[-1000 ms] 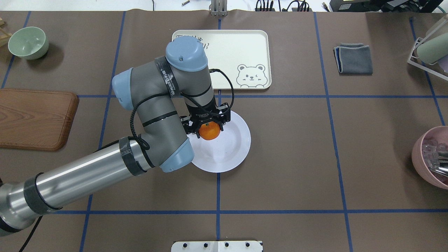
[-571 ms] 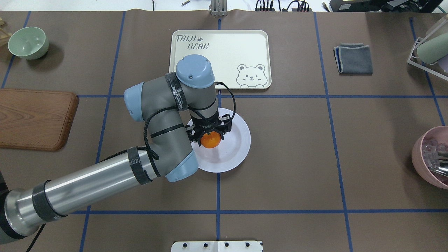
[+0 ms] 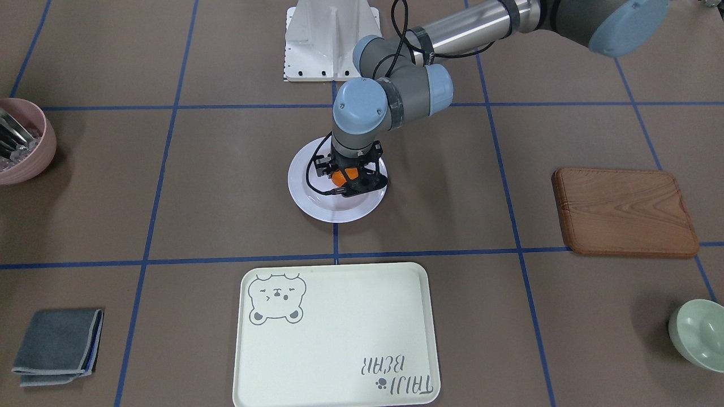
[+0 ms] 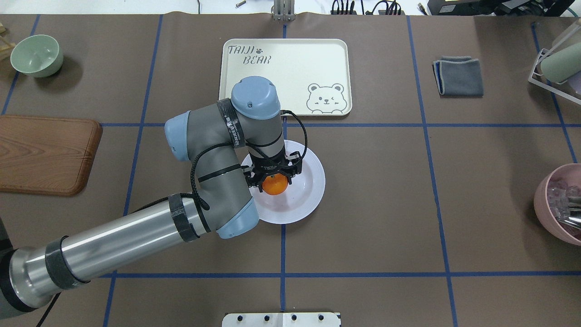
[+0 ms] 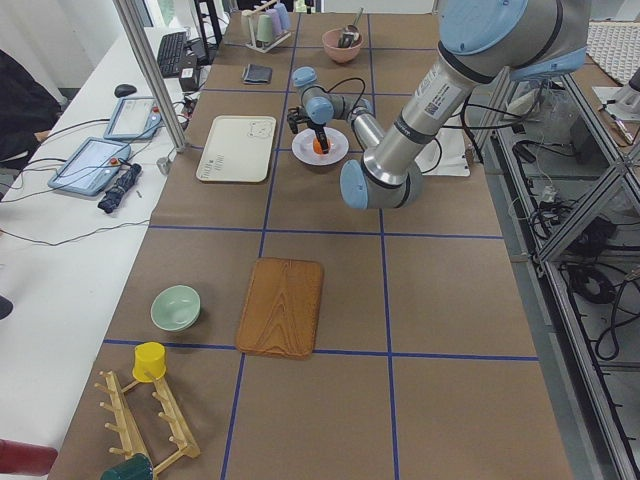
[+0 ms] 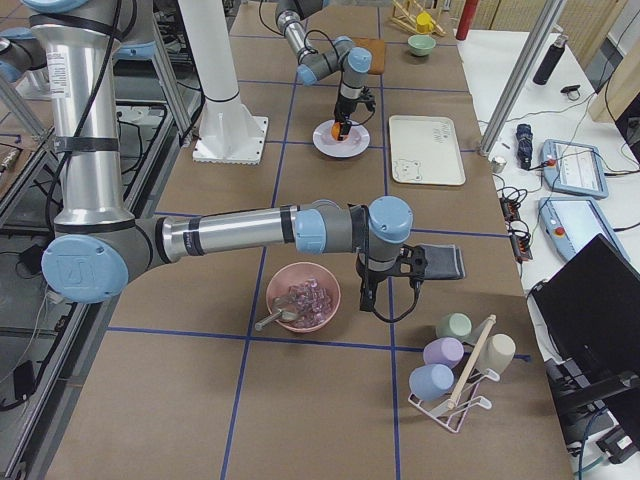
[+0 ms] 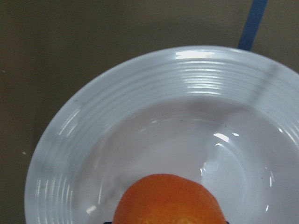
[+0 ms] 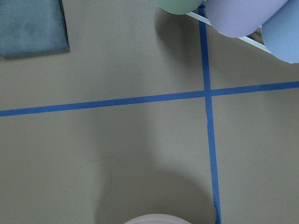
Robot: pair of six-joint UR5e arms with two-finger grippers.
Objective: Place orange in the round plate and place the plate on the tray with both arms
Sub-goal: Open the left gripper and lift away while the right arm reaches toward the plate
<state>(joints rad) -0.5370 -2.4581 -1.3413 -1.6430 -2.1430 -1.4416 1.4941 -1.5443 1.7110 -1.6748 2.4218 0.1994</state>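
The small orange (image 4: 275, 185) sits between the fingers of my left gripper (image 4: 273, 178), which is shut on it low over the middle of the white round plate (image 4: 310, 182). The left wrist view shows the orange (image 7: 168, 199) just above the plate's ridged bowl (image 7: 140, 93); I cannot tell whether they touch. In the front-facing view the gripper (image 3: 348, 181) and orange (image 3: 340, 176) are over the plate (image 3: 314, 193). The cream bear tray (image 4: 290, 68) lies beyond the plate. My right gripper (image 6: 385, 292) hangs far off by the pink bowl; it is open.
A wooden board (image 4: 45, 154) and a pale-green bowl (image 4: 36, 55) lie at the left. A folded grey cloth (image 4: 458, 76), a cup rack (image 4: 556, 68) and a pink bowl (image 4: 560, 204) with utensils are at the right.
My left arm has lowered the orange over the plate, slightly toward its middle. The arm no longer covers the tray's lettering.
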